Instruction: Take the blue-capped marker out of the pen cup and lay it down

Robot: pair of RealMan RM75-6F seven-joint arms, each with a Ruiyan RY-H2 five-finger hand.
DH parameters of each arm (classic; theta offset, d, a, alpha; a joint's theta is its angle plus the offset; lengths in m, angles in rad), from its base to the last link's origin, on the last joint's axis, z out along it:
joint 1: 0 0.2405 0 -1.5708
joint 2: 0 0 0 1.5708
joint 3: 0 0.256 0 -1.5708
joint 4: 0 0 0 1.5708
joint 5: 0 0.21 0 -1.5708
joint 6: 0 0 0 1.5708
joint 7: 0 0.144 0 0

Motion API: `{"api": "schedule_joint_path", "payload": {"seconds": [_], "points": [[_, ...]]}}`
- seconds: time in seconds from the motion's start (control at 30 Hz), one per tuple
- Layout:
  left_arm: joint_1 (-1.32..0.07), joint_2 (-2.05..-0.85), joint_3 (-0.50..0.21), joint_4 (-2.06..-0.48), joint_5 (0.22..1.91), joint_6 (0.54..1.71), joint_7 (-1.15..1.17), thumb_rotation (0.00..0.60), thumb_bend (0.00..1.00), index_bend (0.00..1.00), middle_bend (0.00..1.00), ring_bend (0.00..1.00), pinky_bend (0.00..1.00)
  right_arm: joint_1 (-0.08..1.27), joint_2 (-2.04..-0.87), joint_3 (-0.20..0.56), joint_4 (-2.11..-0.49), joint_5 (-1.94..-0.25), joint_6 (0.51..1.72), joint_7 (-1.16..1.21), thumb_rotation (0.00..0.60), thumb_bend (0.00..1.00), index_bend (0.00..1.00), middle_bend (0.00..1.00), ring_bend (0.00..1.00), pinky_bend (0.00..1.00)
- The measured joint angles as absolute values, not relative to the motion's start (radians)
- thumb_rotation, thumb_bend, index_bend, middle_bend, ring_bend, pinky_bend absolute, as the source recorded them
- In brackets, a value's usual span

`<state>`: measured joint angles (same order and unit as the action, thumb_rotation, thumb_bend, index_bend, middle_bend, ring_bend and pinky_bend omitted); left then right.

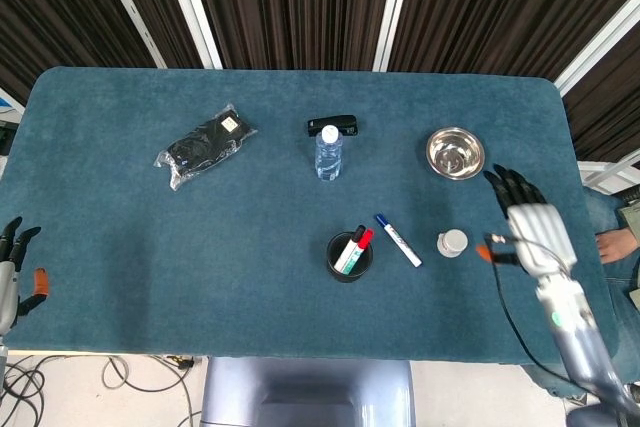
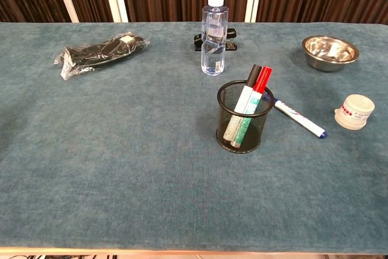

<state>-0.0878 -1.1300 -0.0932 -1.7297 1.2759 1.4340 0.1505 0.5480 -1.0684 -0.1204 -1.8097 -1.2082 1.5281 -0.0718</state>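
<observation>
The blue-capped marker [image 1: 399,240] [image 2: 299,117] lies flat on the teal cloth, just right of the black mesh pen cup [image 1: 350,257] [image 2: 244,119]. A red-capped and a black-capped marker still stand in the cup. My right hand [image 1: 525,224] hovers with fingers spread and nothing in it, over the table's right side, well right of the marker and out of the chest view. My left hand [image 1: 14,267] hovers over the table's left edge, fingers spread and empty.
A water bottle [image 1: 328,152] stands behind the cup with a black stapler [image 1: 333,125] beyond it. A steel bowl [image 1: 455,152] is at the right rear, a small white jar [image 1: 452,242] right of the marker, a black bagged item [image 1: 204,145] at left.
</observation>
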Motion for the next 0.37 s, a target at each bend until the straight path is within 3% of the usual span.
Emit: {"api": "schedule_joint_path", "payload": {"seconds": [0.17,0.37], "points": [[-0.087,-1.128,-0.093,-1.734,1.276,1.434,0.148,0.600,0.56,0.13,0.00,0.10,0.06,0.384,-1.146,-0.181,-1.711,-1.351,1.679,-0.074,0.600,0.21,0.00,0.00,0.00,0.16],[-0.086,-1.128,-0.094,-1.729,1.282,1.442,0.151,0.600,0.56,0.13,0.00,0.10,0.06,0.286,-1.216,-0.207,-1.646,-1.424,1.715,-0.117,0.600,0.21,0.00,0.00,0.00,0.16]]}}
